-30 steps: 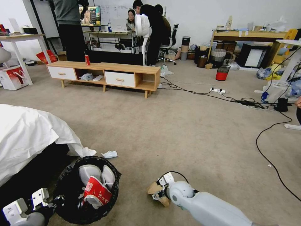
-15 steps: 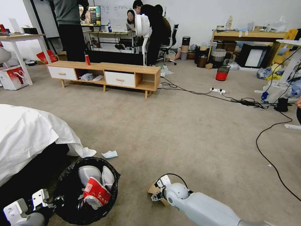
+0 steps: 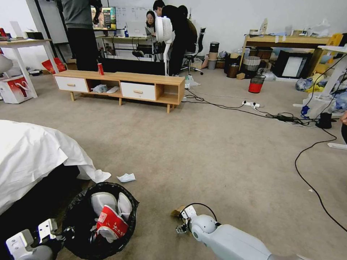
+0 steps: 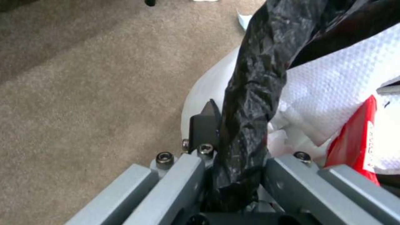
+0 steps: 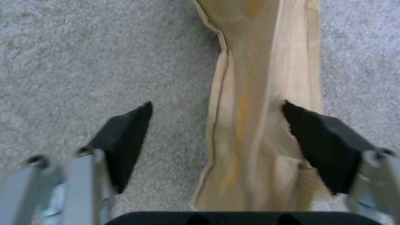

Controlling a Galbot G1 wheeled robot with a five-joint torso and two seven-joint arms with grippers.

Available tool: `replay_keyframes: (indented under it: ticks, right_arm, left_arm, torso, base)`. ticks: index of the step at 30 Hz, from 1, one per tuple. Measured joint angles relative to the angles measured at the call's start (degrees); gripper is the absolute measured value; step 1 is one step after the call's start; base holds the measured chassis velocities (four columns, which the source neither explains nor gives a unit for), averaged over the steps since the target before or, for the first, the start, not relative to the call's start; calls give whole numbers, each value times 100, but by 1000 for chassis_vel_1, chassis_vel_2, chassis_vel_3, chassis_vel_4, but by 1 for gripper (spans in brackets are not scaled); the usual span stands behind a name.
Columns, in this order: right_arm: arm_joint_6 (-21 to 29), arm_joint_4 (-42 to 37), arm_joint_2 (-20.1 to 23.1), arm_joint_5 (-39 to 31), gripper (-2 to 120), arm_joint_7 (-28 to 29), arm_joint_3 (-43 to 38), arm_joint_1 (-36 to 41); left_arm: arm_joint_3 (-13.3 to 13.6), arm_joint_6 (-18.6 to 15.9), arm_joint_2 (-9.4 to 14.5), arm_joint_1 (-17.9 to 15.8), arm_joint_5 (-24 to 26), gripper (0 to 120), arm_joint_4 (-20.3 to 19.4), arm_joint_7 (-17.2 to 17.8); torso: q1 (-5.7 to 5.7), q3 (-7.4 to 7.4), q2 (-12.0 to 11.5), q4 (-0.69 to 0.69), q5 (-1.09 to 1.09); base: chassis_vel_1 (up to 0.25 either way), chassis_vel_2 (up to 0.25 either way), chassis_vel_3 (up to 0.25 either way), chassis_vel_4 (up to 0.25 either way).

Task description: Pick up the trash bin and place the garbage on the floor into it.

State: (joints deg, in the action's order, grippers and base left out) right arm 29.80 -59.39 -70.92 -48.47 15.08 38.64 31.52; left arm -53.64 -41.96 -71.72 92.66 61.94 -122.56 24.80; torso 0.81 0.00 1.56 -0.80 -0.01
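Left gripper clamped the trash bin rim; tissues and wrapper lay inside. Right gripper stood apart astride cardboard on the floor. Paper scrap remained uncollected.

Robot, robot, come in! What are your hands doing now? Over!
Left tool shut on bin rim. Right tool open around cardboard on carpet. Paper scrap beside bin.

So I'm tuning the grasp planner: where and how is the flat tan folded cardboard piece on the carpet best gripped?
Grip the tan folded cardboard piece across its narrow width, coming straight down from above. It lies flat and long on the beige carpet, so only its two long edges offer purchase. The right gripper already hangs open over it, one pad at an edge, the other on carpet.
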Motion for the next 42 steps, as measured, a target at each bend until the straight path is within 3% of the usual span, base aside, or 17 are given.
replay_keyframes:
  ticks: [9,13,22,31,42]
  right_arm:
    - [-55,-120,138,71,48,13,-42,62]
    - [-64,-282,329,77,28,31,-68,103]
    - [-85,-663,681,-65,0,119,-99,155]
    - [-285,-1432,1159,-397,0,314,-188,178]
    - [-660,-3044,1828,-476,0,417,-833,117]
  left_arm:
    - [42,8,-15,-29,-65,0,21,-5]
    - [71,9,-19,-35,-106,0,27,-5]
    - [75,2,-1,-38,-95,0,-2,7]
    - [89,-8,5,-4,-48,0,-104,62]
    - [116,-14,58,-11,250,0,-287,232]
  torso:
    - [0,0,0,1,2]
    - [0,0,0,1,2]
    - [0,0,0,1,2]
    - [0,0,0,1,2]
    - [1,0,0,0,2]
  base:
    - [0,0,0,0]
    - [0,0,0,0]
    - [0,0,0,0]
    - [0,0,0,0]
    - [0,0,0,0]
